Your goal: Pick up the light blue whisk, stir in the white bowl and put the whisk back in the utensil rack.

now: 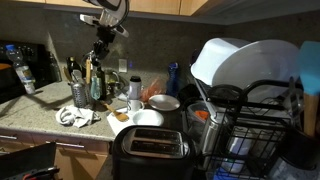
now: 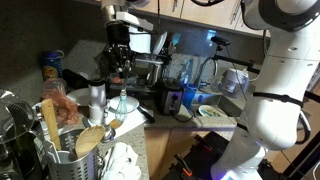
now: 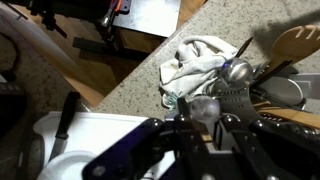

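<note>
Holding the light blue whisk [image 2: 122, 99] head-down, your gripper [image 1: 100, 58] is clamped tight on its handle, presumably so the loops can drop straight into the white bowl [image 1: 148, 118] at five o'clock or the utensil rack [image 1: 80, 96] at seven o'clock.

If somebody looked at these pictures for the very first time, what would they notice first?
Probably the big white robot arm filling the edge of an exterior view, its end effector shut, seemingly on the light blue whisk. Next come the large white dishes in the black dish rack, and the wooden spoons poking up close to the camera.
</note>
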Controlling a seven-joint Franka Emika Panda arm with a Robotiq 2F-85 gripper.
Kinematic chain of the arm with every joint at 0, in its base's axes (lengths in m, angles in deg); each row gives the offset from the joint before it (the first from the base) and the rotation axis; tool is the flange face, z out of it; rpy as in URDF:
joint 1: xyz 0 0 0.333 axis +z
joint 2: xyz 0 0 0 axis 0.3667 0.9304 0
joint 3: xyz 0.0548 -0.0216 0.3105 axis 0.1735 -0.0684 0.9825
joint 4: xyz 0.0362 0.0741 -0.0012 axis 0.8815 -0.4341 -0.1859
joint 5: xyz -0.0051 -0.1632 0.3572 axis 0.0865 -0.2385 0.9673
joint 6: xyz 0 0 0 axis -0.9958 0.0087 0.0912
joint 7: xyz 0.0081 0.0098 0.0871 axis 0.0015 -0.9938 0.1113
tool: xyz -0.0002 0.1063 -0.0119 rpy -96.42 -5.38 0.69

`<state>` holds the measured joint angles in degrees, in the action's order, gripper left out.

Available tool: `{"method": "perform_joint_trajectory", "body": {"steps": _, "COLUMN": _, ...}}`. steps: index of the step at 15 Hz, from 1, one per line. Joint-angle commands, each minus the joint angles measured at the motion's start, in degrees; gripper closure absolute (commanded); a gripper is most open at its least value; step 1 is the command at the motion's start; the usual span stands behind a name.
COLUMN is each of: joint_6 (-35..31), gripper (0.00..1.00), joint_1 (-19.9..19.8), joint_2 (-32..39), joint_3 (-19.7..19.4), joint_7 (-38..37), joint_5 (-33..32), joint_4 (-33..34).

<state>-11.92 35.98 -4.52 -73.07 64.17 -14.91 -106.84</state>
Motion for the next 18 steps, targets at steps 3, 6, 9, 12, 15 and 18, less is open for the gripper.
{"method": "perform_joint_trajectory", "body": {"steps": 3, "joint_6": -0.29, "gripper": 0.9, "joint_1": 0.8, "joint_2": 1.27, "joint_3": 0.0, "joint_7": -6.04, "joint_5": -5.62, "joint_4": -1.69}}
{"method": "perform_joint_trajectory", "body": {"steps": 6, "joint_6": -1.25, "gripper": 0.9, "joint_1": 1.72, "joint_2": 3.08, "joint_3": 0.1, "joint_7": -9.79, "joint_5": -8.39, "joint_4": -0.75}}
{"method": "perform_joint_trajectory", "body": {"steps": 9, "joint_6": -2.58, "gripper": 0.9, "joint_1": 2.51, "joint_2": 4.24, "joint_3": -0.08, "joint_7": -13.44, "joint_5": -10.22, "joint_4": -0.29}}
{"method": "perform_joint_trajectory", "body": {"steps": 12, "joint_6": -3.89, "gripper": 0.9, "joint_1": 2.84, "joint_2": 4.96, "joint_3": -0.28, "joint_7": -15.67, "joint_5": -10.58, "joint_4": -0.16}}
{"method": "perform_joint_trajectory", "body": {"steps": 15, "joint_6": -3.87, "gripper": 0.78, "joint_1": 2.68, "joint_2": 4.92, "joint_3": -0.22, "joint_7": -14.44, "joint_5": -9.81, "joint_4": -0.77}}
{"method": "perform_joint_trajectory", "body": {"steps": 18, "joint_6": -4.32, "gripper": 0.78, "joint_1": 3.0, "joint_2": 5.23, "joint_3": -0.18, "joint_7": -14.52, "joint_5": -9.88, "joint_4": -0.43}}
